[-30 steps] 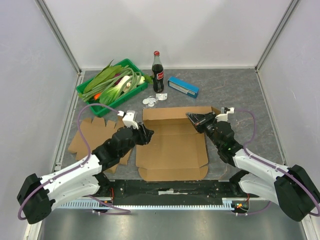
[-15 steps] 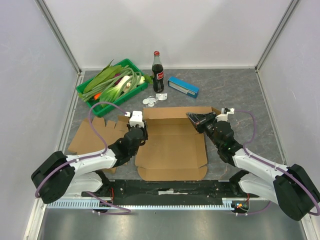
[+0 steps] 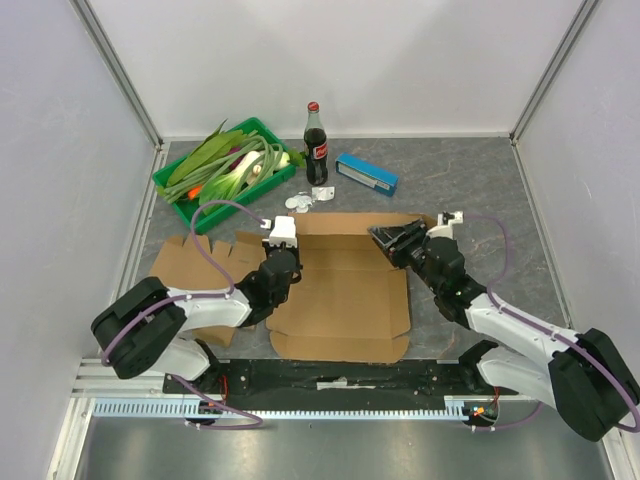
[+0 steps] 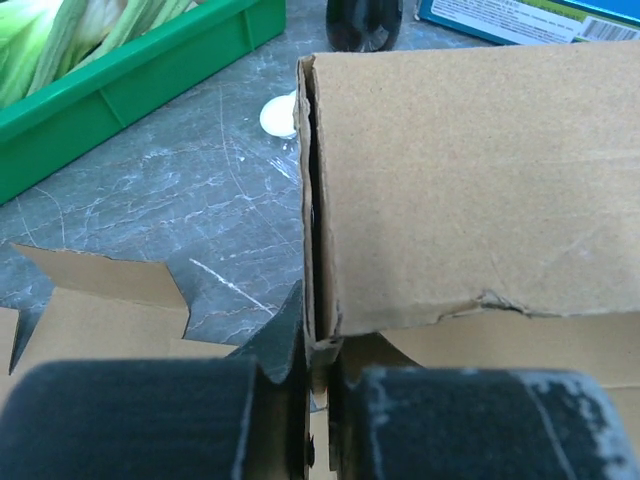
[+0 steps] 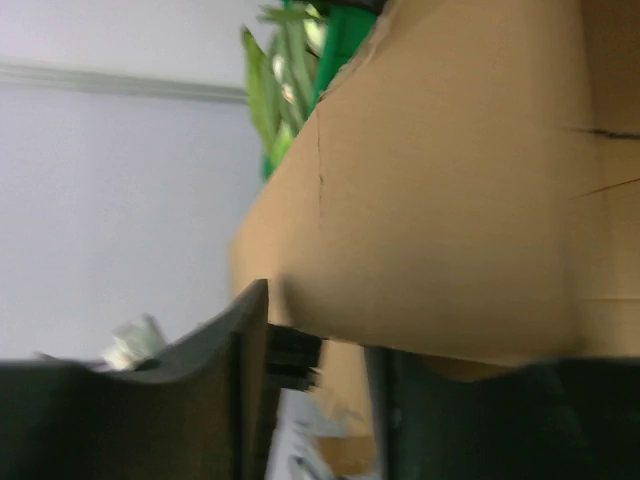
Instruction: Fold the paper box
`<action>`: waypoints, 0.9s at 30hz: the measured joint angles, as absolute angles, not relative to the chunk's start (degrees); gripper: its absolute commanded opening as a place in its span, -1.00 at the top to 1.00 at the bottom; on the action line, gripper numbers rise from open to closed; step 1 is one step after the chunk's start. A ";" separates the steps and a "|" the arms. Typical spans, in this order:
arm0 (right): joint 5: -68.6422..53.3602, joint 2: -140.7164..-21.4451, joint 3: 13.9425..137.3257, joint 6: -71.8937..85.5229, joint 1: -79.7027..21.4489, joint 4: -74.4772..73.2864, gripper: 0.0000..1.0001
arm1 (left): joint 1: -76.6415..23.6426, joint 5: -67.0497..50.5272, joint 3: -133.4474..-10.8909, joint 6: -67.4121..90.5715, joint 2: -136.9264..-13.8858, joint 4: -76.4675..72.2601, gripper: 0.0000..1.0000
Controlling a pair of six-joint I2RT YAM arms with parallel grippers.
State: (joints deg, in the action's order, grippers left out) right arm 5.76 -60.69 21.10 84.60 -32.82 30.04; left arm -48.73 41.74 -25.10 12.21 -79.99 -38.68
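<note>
I count one partly folded brown cardboard box. I also see one green plastic tray [image 3: 245, 203], one dark glass cola bottle [image 3: 316, 150] and one blue rectangular carton [image 3: 366, 173].

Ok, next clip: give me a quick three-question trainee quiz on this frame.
1. True or false: the bottle lies on its side.
2. What does the left gripper pinch? A) a raised edge of the box B) a leek C) a cap
3. Fill in: the greens lie in a ____ tray.
Key: 1 false, it stands upright; 2 A; 3 green.
</note>
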 measured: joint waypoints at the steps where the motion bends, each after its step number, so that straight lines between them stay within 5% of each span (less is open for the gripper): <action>1: 5.08 -60.71 22.02 83.53 -32.77 27.99 -0.33 | -48.73 42.26 -25.26 12.19 -80.42 -39.03 0.96; 9: -3.16 -58.63 39.94 52.16 -32.47 -6.31 -0.50 | -48.73 45.19 -25.45 11.70 -81.78 -40.84 0.96; 15: 3.31 -54.15 52.03 38.85 -32.36 -33.32 -0.58 | -48.73 45.76 -25.43 10.20 -81.78 -40.91 0.96; 21: 7.68 -64.01 70.91 28.80 -29.43 -38.35 -0.54 | -48.73 45.93 -25.45 9.34 -81.78 -40.93 0.96; 27: 4.93 -72.23 70.83 27.05 -27.24 -38.02 -0.42 | -48.73 45.91 -25.45 9.32 -81.78 -40.91 0.96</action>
